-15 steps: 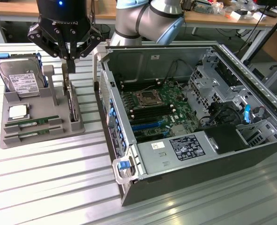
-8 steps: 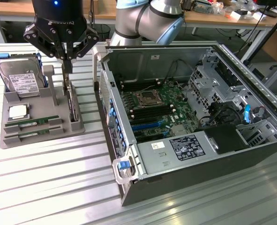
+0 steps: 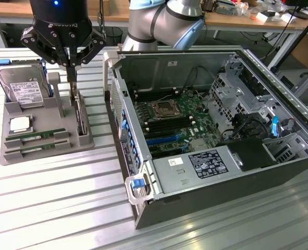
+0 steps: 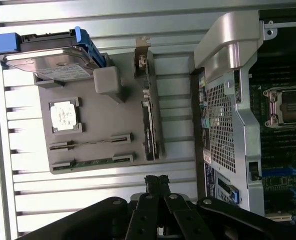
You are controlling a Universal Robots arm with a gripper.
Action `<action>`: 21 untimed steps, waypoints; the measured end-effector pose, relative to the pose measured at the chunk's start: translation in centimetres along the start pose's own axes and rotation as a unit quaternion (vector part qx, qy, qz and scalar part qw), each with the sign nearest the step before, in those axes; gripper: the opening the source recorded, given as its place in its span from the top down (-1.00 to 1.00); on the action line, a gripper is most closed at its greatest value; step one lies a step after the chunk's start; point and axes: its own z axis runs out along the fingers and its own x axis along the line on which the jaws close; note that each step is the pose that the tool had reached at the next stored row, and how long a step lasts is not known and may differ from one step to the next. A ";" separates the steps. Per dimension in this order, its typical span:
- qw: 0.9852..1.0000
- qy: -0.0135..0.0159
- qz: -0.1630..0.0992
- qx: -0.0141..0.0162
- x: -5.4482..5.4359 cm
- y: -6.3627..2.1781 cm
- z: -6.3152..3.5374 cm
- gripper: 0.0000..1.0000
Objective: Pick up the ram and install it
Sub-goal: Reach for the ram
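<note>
At the exterior view's left, a grey tray sits on the ribbed metal counter. In it the ram stands on its long edge in a slot along the near edge, with a second stick just beside it on the far side. The same tray holds a hard drive, a processor and a bracketed card.

The claw hangs above the tray's right side, over that card, with its fingers pressed together and nothing between them. It is well clear of the ram. The wrist view shows the shut fingertips of the claw and the ram untouched in its slot.

The open computer case stands to the right, its motherboard exposed.

The stick looks light, thin and stiff, but delicate. Its chips and contact edge would likely suffer from pinching or scraping. A hold across its thickness, near the middle of its length and away from the contacts, seems safest.
</note>
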 end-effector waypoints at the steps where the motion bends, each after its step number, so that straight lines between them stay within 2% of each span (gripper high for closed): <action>1: 1.000 0.000 0.000 0.000 0.1 0.00 0.00 0.79; 21: 1.000 0.000 0.000 0.000 1.3 -0.10 -0.04 0.79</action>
